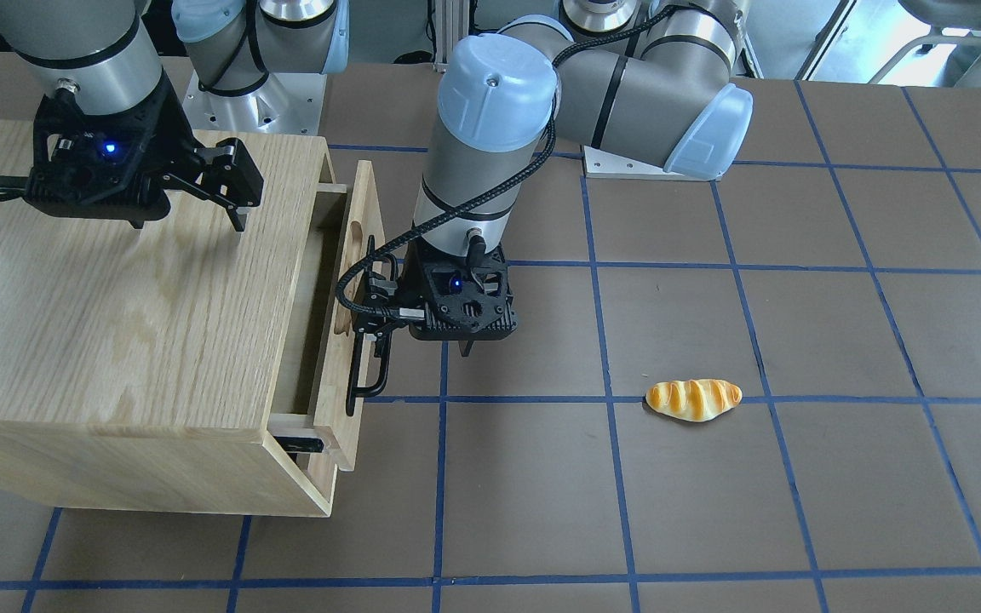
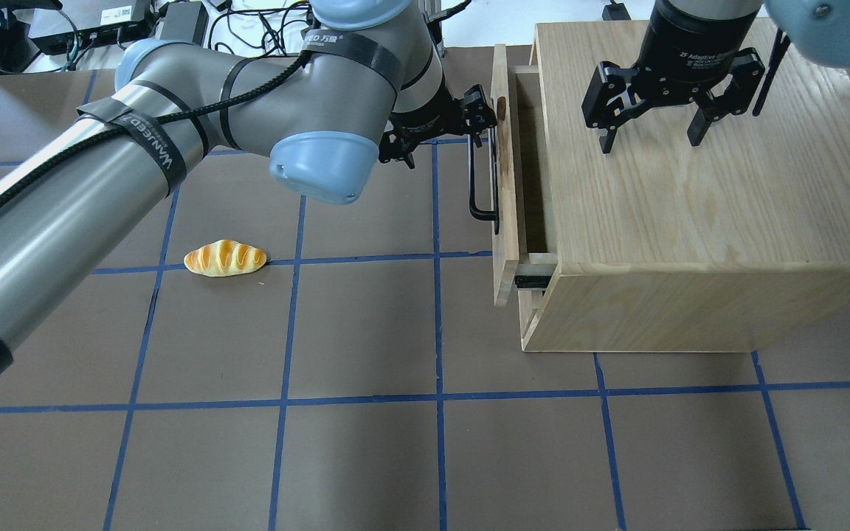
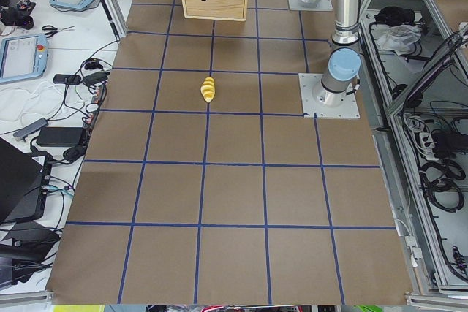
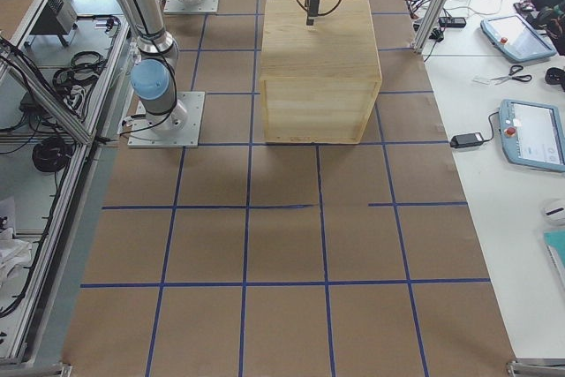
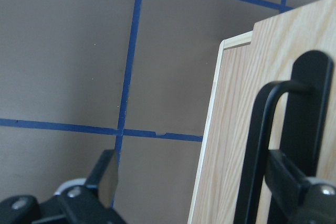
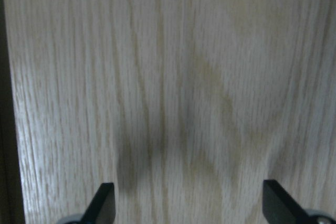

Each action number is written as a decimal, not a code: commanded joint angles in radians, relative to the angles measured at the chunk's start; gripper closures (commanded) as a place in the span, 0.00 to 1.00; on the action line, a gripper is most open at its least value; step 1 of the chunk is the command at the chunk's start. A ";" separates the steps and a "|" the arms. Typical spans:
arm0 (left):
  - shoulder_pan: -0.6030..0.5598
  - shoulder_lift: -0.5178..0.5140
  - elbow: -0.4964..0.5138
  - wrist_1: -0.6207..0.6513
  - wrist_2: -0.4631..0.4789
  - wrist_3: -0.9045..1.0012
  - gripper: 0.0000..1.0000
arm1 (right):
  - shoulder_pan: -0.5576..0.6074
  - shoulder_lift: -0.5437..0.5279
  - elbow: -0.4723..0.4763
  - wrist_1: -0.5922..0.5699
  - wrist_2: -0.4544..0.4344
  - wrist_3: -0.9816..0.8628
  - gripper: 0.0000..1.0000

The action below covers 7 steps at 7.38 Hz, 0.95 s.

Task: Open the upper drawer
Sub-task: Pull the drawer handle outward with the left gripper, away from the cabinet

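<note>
The upper drawer point(image 2: 503, 184) stands pulled a short way out of the oak cabinet point(image 2: 690, 221), with a gap behind its front panel point(image 1: 356, 247) and a black side rail point(image 1: 299, 443) showing. My left gripper point(image 2: 480, 127) is at the long black bar handle point(image 2: 475, 184). In the left wrist view the fingers are spread wide and the handle point(image 5: 260, 156) lies just inside the right finger point(image 5: 291, 182), so the gripper point(image 5: 199, 192) is open. My right gripper point(image 2: 650, 140) hovers open and empty over the cabinet top point(image 6: 173, 77).
A toy bread roll point(image 2: 224, 258) lies on the brown mat with blue tape lines, left of the drawer in the overhead view; it also shows in the front view point(image 1: 693, 398). The left arm's elbow point(image 2: 322, 158) hangs over the mat between roll and drawer.
</note>
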 commanded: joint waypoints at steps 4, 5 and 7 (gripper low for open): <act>0.053 0.006 0.010 -0.058 0.006 0.047 0.00 | 0.000 0.000 0.002 0.000 0.000 -0.001 0.00; 0.066 0.011 0.010 -0.070 0.006 0.050 0.00 | 0.000 0.000 0.000 0.000 0.000 -0.001 0.00; 0.072 0.014 0.010 -0.081 0.006 0.061 0.00 | 0.000 0.000 0.000 0.000 0.000 0.000 0.00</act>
